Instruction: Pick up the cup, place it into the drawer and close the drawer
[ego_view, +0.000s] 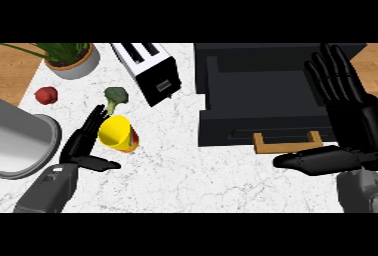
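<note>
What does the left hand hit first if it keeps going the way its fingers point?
Probably the broccoli. The left hand points up and slightly right, its fingers beside the yellow cup, so it likely brushes the cup's left edge first; height is unclear.

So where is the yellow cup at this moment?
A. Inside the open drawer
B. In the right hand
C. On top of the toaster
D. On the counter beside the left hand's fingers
D: the yellow cup stands on the counter, next to the left hand's straight fingers, well left of the open drawer.
</note>
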